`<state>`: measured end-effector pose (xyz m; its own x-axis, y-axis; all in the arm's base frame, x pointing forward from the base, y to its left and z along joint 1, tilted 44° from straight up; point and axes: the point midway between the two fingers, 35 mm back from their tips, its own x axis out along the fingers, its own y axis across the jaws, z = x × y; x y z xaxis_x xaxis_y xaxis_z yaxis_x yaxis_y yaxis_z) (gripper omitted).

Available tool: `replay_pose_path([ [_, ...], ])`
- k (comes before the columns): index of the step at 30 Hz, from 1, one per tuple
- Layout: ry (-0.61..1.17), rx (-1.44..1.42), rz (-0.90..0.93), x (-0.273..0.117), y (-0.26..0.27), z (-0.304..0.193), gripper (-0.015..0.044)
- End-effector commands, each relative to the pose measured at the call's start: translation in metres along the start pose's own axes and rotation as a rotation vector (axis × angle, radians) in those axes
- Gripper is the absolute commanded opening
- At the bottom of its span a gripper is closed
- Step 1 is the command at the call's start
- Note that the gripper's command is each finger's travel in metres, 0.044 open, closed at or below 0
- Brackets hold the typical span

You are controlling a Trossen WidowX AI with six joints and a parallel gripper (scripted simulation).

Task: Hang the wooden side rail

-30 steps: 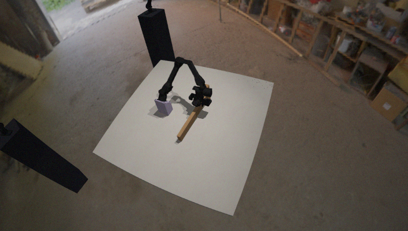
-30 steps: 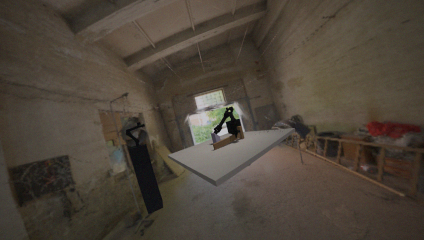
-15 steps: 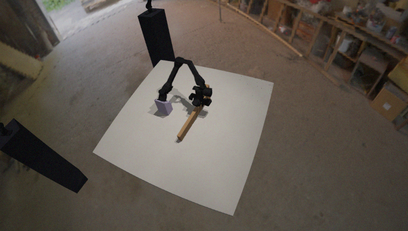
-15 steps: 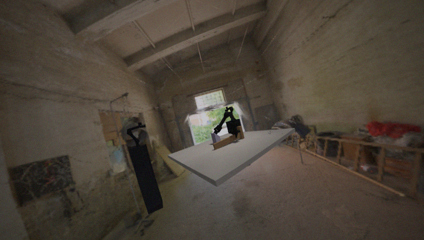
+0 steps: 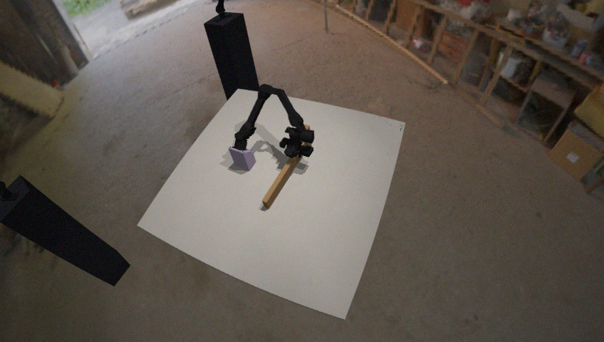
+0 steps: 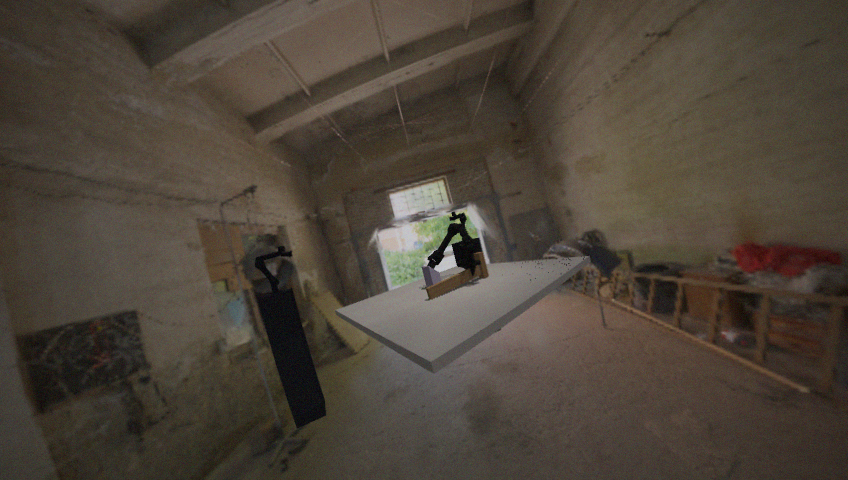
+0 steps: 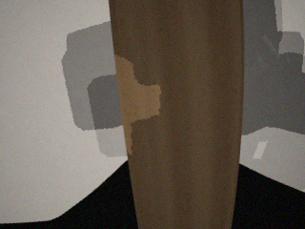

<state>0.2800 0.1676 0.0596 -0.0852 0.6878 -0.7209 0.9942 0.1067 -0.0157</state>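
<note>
The wooden side rail runs slantwise from the headboard post, which stands upright behind my gripper. My gripper points down and is shut on the rail near its post end. In the wrist view the rail fills the middle, between the dark fingers. The rail's far end is at or just above the table; a small shadow lies beside it, and I cannot tell if it touches. The steel hooks, the slot and the pins are hidden, so whether they are engaged cannot be told.
A pale purple block stands at the arm's base, left of the rail. Black pedestals stand beyond the table's edges, one behind it and one at its left.
</note>
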Motion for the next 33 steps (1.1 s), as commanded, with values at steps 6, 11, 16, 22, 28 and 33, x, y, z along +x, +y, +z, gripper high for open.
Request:
replay_pose_path([
  [6,0.003,-0.003,0.014,-0.004,0.0038,-0.0046,0.0],
  [11,0.003,-0.003,0.014,-0.0035,0.0033,-0.0052,0.0],
  [16,0.003,-0.003,0.014,-0.0036,0.0029,-0.0057,0.0],
  [22,0.003,-0.003,0.014,-0.0043,0.0029,-0.0063,0.0],
  [28,0.003,-0.003,0.014,-0.0049,0.0028,-0.007,0.0],
  [33,0.003,-0.003,0.014,-0.0049,0.003,-0.0075,0.0],
])
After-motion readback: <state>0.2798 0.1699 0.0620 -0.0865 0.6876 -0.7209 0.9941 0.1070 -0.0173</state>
